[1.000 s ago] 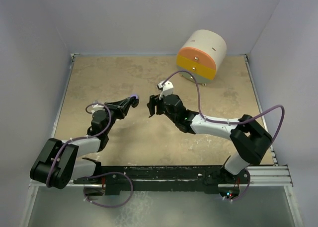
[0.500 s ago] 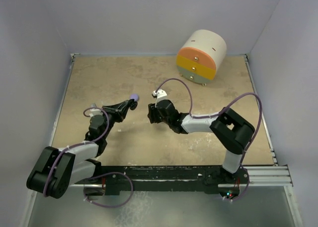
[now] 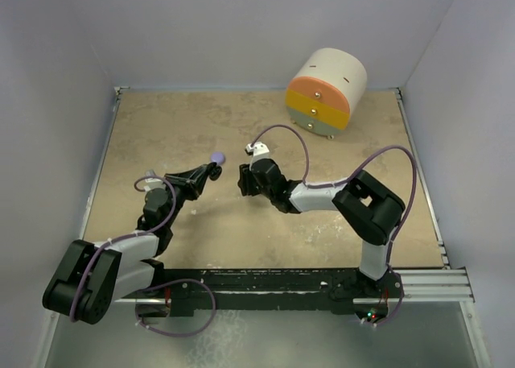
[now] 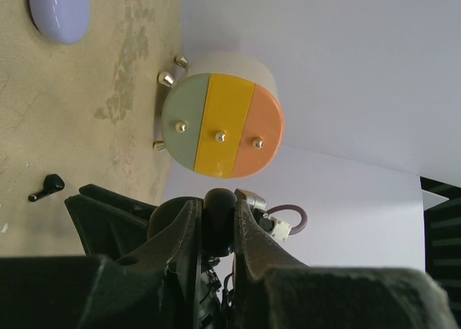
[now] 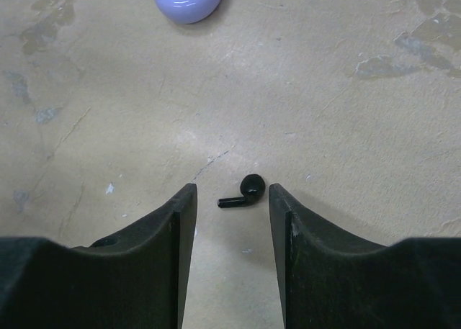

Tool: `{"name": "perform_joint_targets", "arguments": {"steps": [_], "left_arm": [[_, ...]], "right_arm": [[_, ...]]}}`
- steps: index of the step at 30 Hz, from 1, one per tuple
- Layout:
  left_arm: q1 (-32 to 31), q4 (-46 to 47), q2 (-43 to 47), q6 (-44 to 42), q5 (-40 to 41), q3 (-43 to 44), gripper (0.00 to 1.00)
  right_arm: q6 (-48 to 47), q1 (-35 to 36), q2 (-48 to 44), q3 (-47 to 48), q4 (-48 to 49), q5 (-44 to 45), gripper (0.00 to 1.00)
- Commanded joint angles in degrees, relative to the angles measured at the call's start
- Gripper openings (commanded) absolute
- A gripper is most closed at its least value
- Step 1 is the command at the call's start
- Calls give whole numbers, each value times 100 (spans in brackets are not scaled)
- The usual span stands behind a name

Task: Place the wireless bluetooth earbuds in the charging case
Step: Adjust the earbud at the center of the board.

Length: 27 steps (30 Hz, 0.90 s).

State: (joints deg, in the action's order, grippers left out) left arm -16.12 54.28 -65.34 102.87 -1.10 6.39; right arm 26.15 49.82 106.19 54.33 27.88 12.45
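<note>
Black earbud [image 5: 250, 187] lies between the parted fingers of the right gripper [image 5: 230, 192]

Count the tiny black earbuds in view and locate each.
2. One small black earbud lies on the tan tabletop between the right gripper's open fingers. A dark rounded piece, apparently the other black earbud, is pinched in the left gripper. More may be hidden.

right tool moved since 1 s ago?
Yes. The right tool shifted slightly left and toward the near edge, away from the drawer unit.
</note>
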Motion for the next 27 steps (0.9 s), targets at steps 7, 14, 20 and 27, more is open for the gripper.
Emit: {"name": "perform_joint_targets", "arguments": {"steps": [7,14,20,27], "left_arm": [[100,311,77,-4,-67,-85,0],[135,361,54,2,-109,-107,0],[153,414,31,14,-122,-131,0],[186,447,28,29,-143,-169,0]], "right_arm": [[261,-113,170,205,225,65,44],[266,-112,280,234,227,-11,42],[264,-113,399,254,225,-56,41],[260,-113,470,280,213,-34,37]]}}
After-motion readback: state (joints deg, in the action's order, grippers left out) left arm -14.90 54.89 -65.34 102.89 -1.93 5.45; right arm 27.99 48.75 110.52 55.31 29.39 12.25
